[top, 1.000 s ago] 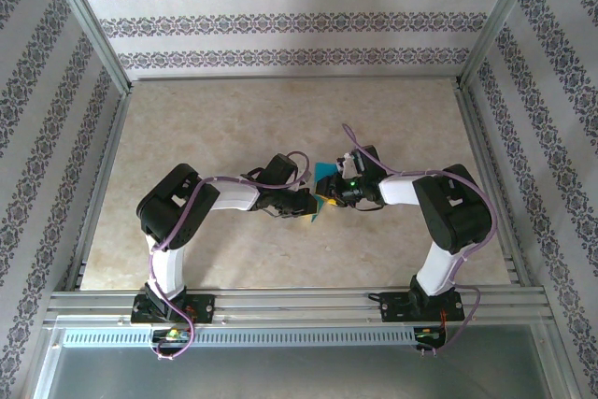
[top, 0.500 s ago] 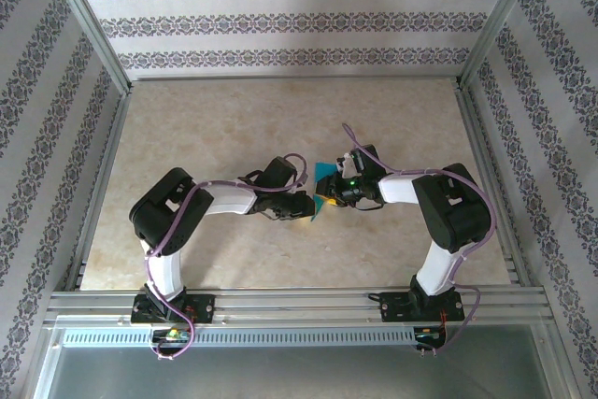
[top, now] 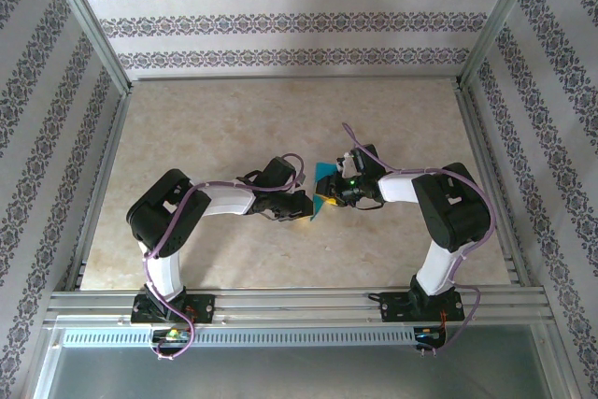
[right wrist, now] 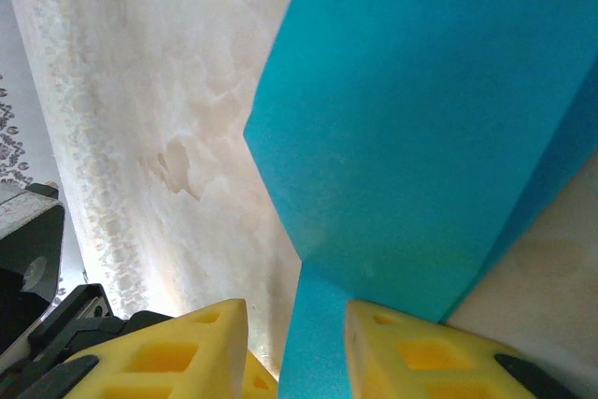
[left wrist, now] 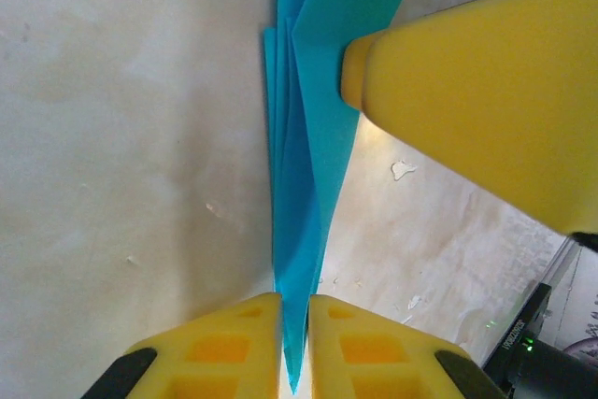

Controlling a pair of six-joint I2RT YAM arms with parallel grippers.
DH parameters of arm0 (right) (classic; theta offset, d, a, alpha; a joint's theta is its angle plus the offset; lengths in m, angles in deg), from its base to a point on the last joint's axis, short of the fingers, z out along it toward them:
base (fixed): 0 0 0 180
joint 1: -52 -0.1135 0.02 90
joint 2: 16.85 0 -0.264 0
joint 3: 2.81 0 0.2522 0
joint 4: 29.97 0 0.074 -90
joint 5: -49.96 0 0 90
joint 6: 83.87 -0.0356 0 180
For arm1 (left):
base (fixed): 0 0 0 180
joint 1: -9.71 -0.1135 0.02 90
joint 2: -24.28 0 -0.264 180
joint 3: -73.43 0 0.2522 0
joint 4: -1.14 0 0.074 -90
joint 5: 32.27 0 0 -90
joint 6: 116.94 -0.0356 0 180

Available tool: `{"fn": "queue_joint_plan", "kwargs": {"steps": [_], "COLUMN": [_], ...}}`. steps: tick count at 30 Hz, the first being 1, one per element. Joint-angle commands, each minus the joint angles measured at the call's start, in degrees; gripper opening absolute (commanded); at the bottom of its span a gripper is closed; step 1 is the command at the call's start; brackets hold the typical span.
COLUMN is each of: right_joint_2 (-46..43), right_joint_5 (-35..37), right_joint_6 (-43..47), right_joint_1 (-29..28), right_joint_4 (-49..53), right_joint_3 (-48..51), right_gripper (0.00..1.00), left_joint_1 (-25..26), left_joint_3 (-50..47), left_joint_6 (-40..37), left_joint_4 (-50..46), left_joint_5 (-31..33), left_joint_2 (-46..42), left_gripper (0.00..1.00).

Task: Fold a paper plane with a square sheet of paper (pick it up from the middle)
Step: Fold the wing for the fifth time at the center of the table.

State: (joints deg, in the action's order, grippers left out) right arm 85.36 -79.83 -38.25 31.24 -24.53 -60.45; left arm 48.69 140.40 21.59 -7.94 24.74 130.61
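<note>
paper plane (left wrist: 304, 184): part-folded, a narrow stack of teal layers on edge, mid-desk (top: 215, 128) between the two arms. Can't tell if it touches the surface.

left gripper (left wrist: 294, 310): jaws almost closed, pinching the pointed end of the layers.

right gripper (right wrist: 294, 324): jaws partly apart, a wide flap running between them. Can't tell whether it's clamped or just straddled. One right finger (left wrist: 467, 91) bears tip-on against the flap's face.

Looks like a wing crease in hand. To do it well:
- use the left pinch on the spine as the anchor
- have the right press the flap along the fold line, not pull away
- low tension, or the layers slip or tear
</note>
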Motion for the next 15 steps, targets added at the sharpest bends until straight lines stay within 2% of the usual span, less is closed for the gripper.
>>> {"fn": "queue_joint_plan", "kwargs": {"steps": [1,9,15], "right_joint_2": [2.9,3.1,3.0], "right_joint_5": [3.7,3.8,3.6], "right_joint_6": [1.7,1.4,0.9], "right_joint_1": [0.1,0.1,0.1], "right_joint_4": [2.8,3.9,4.2], "right_joint_3": [0.0,-0.6,-0.9], "right_gripper": [0.36,0.36,0.35], "left_joint_1": [0.0,-1.0,0.0], "left_joint_3": [-0.1,0.7,0.9], "left_joint_6": [1.2,-2.3,0.7], "left_joint_4": [0.9,-6.4,-0.7], "left_joint_5": [-0.9,4.1,2.7], "left_joint_2": [-1.9,-7.8,-7.0], "left_gripper": [0.14,0.19,0.14]}}
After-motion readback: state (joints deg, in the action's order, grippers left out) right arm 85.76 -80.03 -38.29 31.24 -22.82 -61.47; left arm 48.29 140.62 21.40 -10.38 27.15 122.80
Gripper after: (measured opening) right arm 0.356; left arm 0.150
